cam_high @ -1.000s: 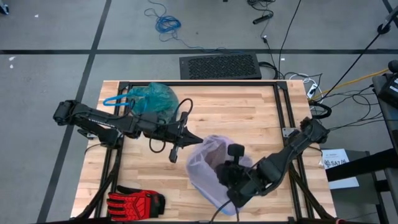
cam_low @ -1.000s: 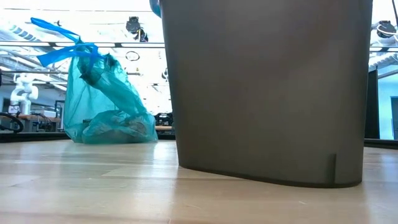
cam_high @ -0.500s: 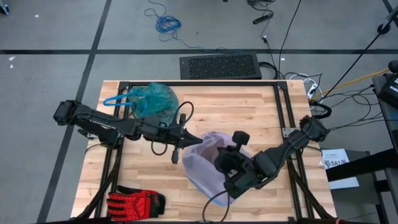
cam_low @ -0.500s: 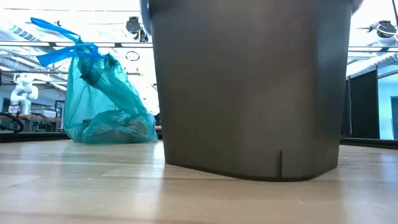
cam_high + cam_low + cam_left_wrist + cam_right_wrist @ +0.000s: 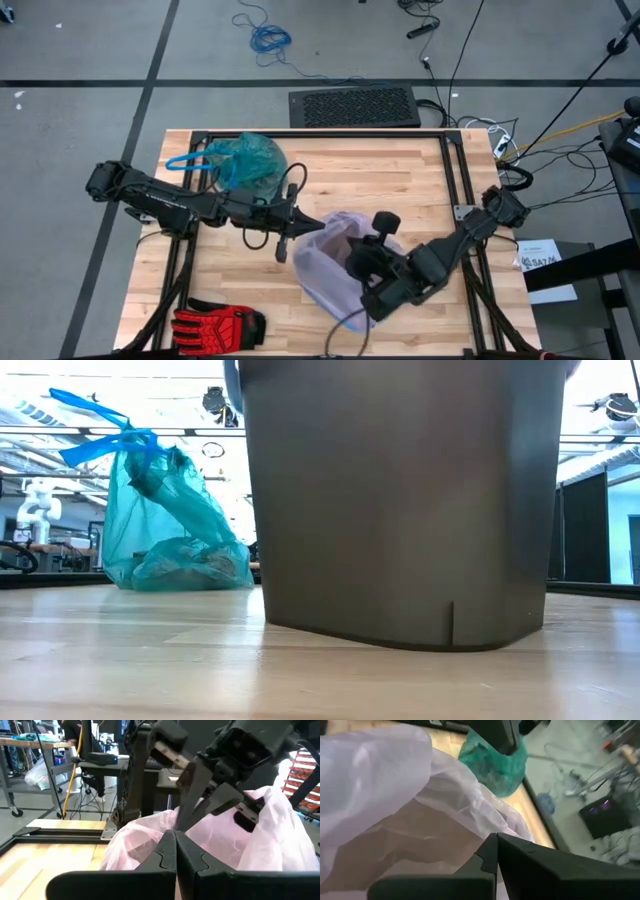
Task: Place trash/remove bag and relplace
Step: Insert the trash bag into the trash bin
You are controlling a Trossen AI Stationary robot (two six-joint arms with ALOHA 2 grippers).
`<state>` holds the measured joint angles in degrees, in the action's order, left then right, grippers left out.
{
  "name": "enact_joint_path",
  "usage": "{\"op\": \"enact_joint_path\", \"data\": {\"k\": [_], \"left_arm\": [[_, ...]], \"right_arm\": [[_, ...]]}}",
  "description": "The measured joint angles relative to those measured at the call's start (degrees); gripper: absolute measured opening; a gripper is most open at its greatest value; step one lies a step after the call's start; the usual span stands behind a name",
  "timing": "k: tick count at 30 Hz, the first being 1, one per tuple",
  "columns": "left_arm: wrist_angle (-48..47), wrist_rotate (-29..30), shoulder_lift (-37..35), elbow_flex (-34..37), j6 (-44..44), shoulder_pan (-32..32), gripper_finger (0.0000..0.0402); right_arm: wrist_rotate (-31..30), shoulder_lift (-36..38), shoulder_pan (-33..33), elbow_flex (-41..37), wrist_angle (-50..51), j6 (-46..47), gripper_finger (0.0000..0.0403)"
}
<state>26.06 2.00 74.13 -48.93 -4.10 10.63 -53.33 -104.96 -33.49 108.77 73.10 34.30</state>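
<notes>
High view: one teal-green bag (image 5: pixel 245 160), tied and full, is seen on the counter (image 5: pixel 400 180) behind the left claw (image 5: pixel 318 226); one lilac liner (image 5: pixel 335 265) is draped over one grey bin (image 5: pixel 400 510). Both claws are clenched: the left, stretched level, meets the liner's rim; the right claw (image 5: pixel 362 262) is bent over the bin, liner just beside it. One red glove (image 5: pixel 215 324) lies well apart.

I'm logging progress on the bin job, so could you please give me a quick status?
Left claw shut at the lilac bag rim. Right claw shut over the bin. Teal bag tied, set aside at table's far edge. Nothing blocking.
</notes>
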Motion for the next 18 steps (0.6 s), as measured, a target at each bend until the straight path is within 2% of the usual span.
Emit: {"op": "enact_joint_path", "data": {"k": [7,10,15,18], "left_arm": [[-0.02,0.00,-0.30,0.00,0.00,-0.11,0.0000],[0.48,0.00,-0.30,0.00,0.00,-0.11,0.0000],[1.24,0.20,-0.28,0.00,2.37,-0.11,0.0000],[2.03,0.22,-0.79,-0.02,7.65,-0.29,0.0000]], "right_arm": [[-7.95,0.19,-1.68,4.09,8.48,2.24,0.0000],[-8.88,0.23,0.41,5.42,9.53,2.62,0.0000],[-6.56,0.23,5.46,4.53,9.84,0.70,0.0000],[-9.87,0.17,8.78,3.13,11.25,0.59,0.0000]]}}
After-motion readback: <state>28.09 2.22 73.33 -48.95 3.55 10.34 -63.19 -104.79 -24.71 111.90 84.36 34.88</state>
